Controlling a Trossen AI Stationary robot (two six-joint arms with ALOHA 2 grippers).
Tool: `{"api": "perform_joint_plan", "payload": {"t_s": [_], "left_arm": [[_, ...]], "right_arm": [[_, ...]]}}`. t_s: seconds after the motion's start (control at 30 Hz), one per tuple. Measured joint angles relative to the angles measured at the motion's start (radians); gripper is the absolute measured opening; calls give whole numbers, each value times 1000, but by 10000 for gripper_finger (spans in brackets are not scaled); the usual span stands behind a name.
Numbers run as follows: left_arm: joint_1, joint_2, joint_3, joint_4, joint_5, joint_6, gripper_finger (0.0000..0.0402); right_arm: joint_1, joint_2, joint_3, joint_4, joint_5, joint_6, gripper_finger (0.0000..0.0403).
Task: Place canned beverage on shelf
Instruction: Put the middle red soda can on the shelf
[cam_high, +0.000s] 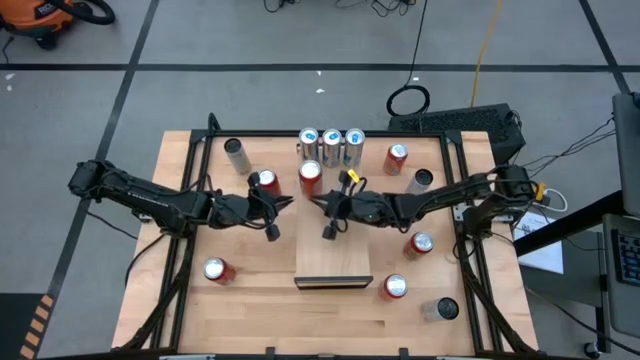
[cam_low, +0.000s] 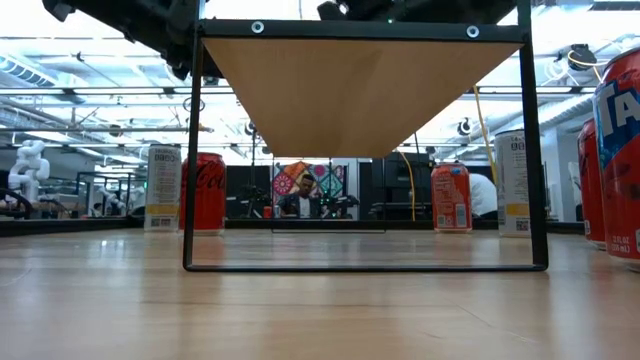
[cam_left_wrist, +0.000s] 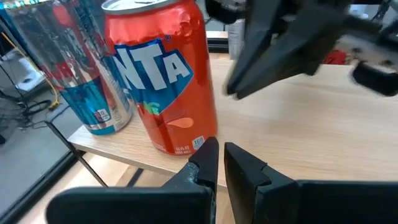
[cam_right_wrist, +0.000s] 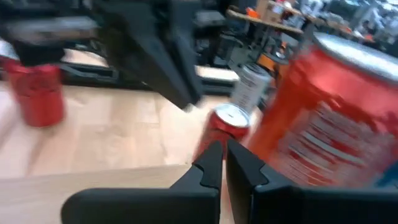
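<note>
Orange soda can (cam_high: 310, 177) stands on the pale wood shelf (cam_high: 333, 255); left claw (cam_high: 272, 233) and right claw (cam_high: 328, 233) both pinched closed, empty.

Both arms reach inward, left claw (cam_high: 271, 232) and right claw (cam_high: 328, 233) closed, empty.

A grey floor (cam_high: 250, 40) crossed by dark lines surrounds the wooden table (cam_high: 250, 310). An orange vacuum (cam_high: 45, 15) sits in one corner, a coiled black cable (cam_high: 408, 100) lies just beyond the table. In the low view, ceiling strip lights (cam_low: 90, 75) glow over a colourful wall poster (cam_low: 298, 180) and a seated person (cam_low: 304, 206).
</note>
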Motion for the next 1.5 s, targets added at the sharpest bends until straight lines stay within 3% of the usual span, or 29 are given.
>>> {"api": "perform_joint_plan", "payload": {"t_s": [0.13,0.57,0.7,1.03,1.33,1.5], "left_arm": [[-4,0,0,-4,37,-19,29],[-106,0,0,-18,43,-91,29],[-130,0,0,-4,36,-126,29],[-137,0,0,5,12,-148,29],[-137,0,0,6,11,-143,29],[-136,0,0,6,11,-141,29]], "right_arm": [[44,-48,0,-54,0,-19,0],[120,-340,-1,-615,5,154,0],[109,-347,-1,-564,7,161,0],[4,-135,0,-267,2,10,0],[-63,-109,0,-267,-4,14,0],[-90,-109,0,-260,-92,26,0]]}}
